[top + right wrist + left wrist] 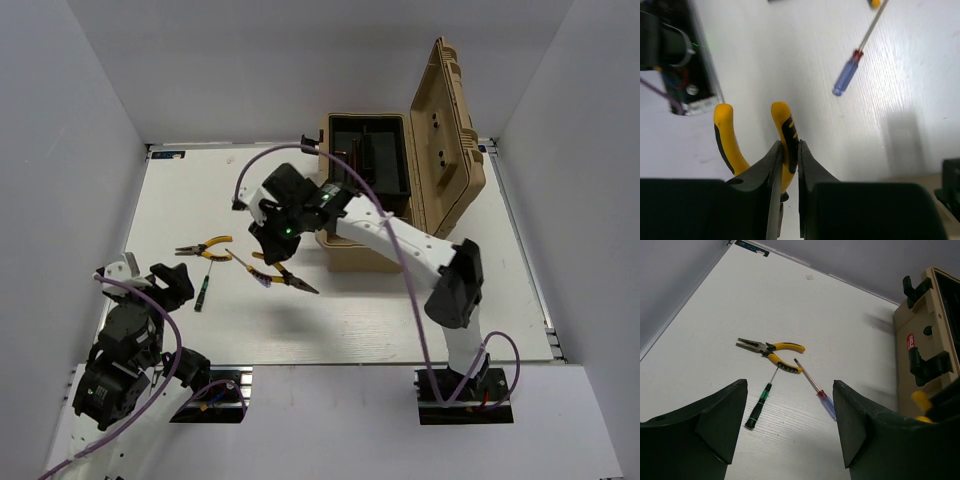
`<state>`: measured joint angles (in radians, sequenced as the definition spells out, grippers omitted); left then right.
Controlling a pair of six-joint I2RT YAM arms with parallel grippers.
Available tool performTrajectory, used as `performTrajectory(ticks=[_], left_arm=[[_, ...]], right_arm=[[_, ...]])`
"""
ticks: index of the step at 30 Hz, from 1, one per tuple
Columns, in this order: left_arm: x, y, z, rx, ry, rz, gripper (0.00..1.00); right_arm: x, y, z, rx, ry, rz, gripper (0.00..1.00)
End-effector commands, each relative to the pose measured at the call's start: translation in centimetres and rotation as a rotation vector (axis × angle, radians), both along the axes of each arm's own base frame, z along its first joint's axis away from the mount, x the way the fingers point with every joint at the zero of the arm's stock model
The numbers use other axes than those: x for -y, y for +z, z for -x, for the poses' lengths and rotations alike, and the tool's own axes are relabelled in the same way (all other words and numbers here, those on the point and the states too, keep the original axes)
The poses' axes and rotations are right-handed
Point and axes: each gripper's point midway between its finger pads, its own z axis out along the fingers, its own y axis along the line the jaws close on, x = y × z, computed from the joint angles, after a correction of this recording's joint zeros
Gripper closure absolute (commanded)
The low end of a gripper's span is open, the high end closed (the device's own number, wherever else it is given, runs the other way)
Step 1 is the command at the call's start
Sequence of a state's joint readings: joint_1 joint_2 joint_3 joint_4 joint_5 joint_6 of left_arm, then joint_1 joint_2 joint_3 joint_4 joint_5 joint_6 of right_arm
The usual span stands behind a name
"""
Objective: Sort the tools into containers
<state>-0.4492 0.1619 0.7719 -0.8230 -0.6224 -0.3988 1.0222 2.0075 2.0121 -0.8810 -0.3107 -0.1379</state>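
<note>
Nearest to my bases, my left pincer (790, 390) hangs released. Its two dark fingers (715, 425) are spread wide with nothing between them, high over the white tabletop (520, 290).

Just beyond it a small screwdriver with a green-and-black handle (759, 407) lies flat. Its thin shaft points away toward a pair of yellow-and-black-handled long-nose pliers (771, 351), which also lies flat, handles parted. Beside these a slim screwdriver with a clear blue handle and a red collar (826, 402) lies slanted, its tip close to one handle of those pliers.

To the right of that group, my right pincer (788, 150) is clenched on a second pair of yellow-handled pliers (785, 125). My fingers pinch one handle near its end and the other handle stands free beside it. This pair is lifted off the table, nose slanting down and to the right in the overhead view, with the blue screwdriver on the table below it.

Farthest off stands the one container, a tan plastic toolbox (350, 255), just behind my right pincer. Its lid (445, 130) is swung open to the right and stands nearly upright. Inside sits a black divided tray (368, 160). Its compartments are too dark for me to tell what they hold. All four tools I can see are outside the box.
</note>
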Motion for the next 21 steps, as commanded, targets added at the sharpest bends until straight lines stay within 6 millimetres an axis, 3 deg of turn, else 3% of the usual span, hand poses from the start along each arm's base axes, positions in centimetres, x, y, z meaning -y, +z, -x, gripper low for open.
performTrajectory(ticks=[1,5,6,10,12,13,15,17,18,19,21], left_arm=[[0.5,-0.2,-0.5,-0.017,-0.02,-0.017,0.21],[1.4,-0.7,-1.2,-0.05,-0.051,-0.026,0.2],[1.6,-0.7,-1.4,-0.055,-0.062,-0.034,0.2],[3.0,-1.6,-2.6,-0.128,-0.092,-0.029,0.2],[4.1,-2.3,-3.6,-0.166,-0.097,0.016,0.2],[5.0,-2.9,-4.0,-0.185,-0.131,0.036,0.2],[7.2,-4.8,-5.3,-0.234,-0.173,0.107,0.2],[8.7,-6.5,-6.4,-0.271,-0.194,0.155,0.2],[9.6,-7.1,-6.8,-0.295,-0.207,0.203,0.18],[10.2,-8.8,-7.4,-0.356,-0.203,0.202,0.18],[10.2,-9.9,-8.2,-0.389,-0.152,0.233,0.17]], right_arm=[[0.1,7.0,2.1,-0.015,0.056,-0.163,1.0],[0.2,10.8,-2.9,0.215,-0.05,-0.22,1.0],[0.8,13.2,-4.6,0.311,-0.097,-0.247,1.0],[4.5,17.3,-9.9,0.478,-0.295,-0.286,1.0],[7.2,18.4,-13.6,0.562,-0.448,-0.273,1.0],[8.8,19.3,-14.4,0.599,-0.515,-0.268,1.0],[11.5,19.7,-17.3,0.676,-0.626,-0.248,1.0],[14.2,18.1,-18.7,0.696,-0.691,-0.184,1.0],[15.3,18.0,-19.2,0.707,-0.708,-0.191,1.0],[15.7,16.2,-19.2,0.686,-0.706,-0.162,1.0],[16.6,16.1,-19.8,0.701,-0.727,-0.188,1.0]])
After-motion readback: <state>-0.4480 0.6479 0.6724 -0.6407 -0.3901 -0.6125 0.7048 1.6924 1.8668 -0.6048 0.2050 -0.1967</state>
